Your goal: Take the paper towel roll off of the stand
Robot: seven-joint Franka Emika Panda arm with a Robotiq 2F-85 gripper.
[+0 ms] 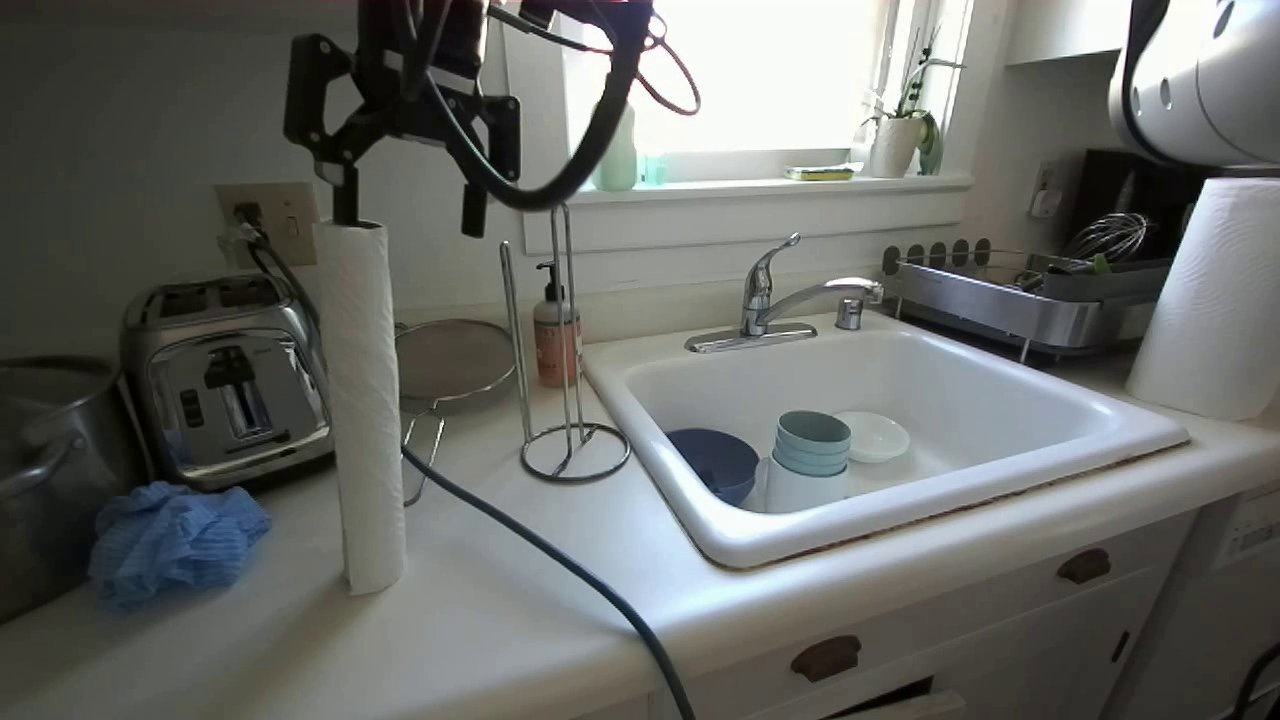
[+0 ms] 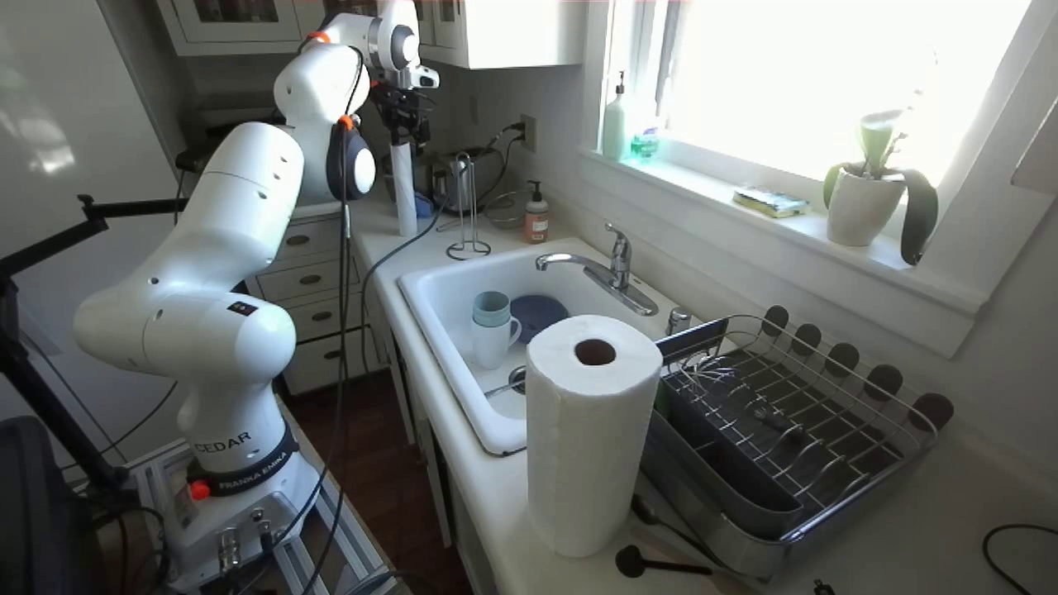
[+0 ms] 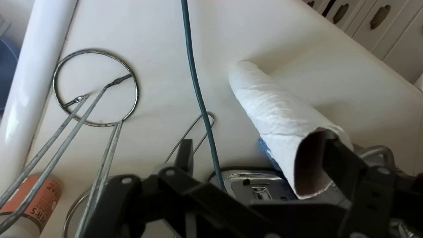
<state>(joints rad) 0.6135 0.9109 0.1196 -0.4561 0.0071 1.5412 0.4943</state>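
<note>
Near the counter's (image 1: pixel 480 610) front edge the roll (image 1: pixel 364 410) is standing off its stand (image 1: pixel 568 415), the wide-spread gripper (image 1: pixel 409 218) holding nothing: release, I'd guess, before lifting straight clear.

Daylight glares white through the far window (image 1: pixel 730 80). The wall (image 1: pixel 130 150) at left is dim. Soft shadows cross the counter (image 1: pixel 500 620).

The arm (image 2: pixel 244 186) is glossy white and rounded, with orange bands (image 2: pixel 345 122), black cables (image 2: pixel 345 273), CEDAR lettering (image 2: pixel 223 443) and a dark FRANKA EMIKA collar (image 2: pixel 252 473), while the gripper (image 1: pixel 410 212) is black, its angular links (image 3: pixel 211 201) bearing round grey screws (image 3: pixel 170 172).
</note>
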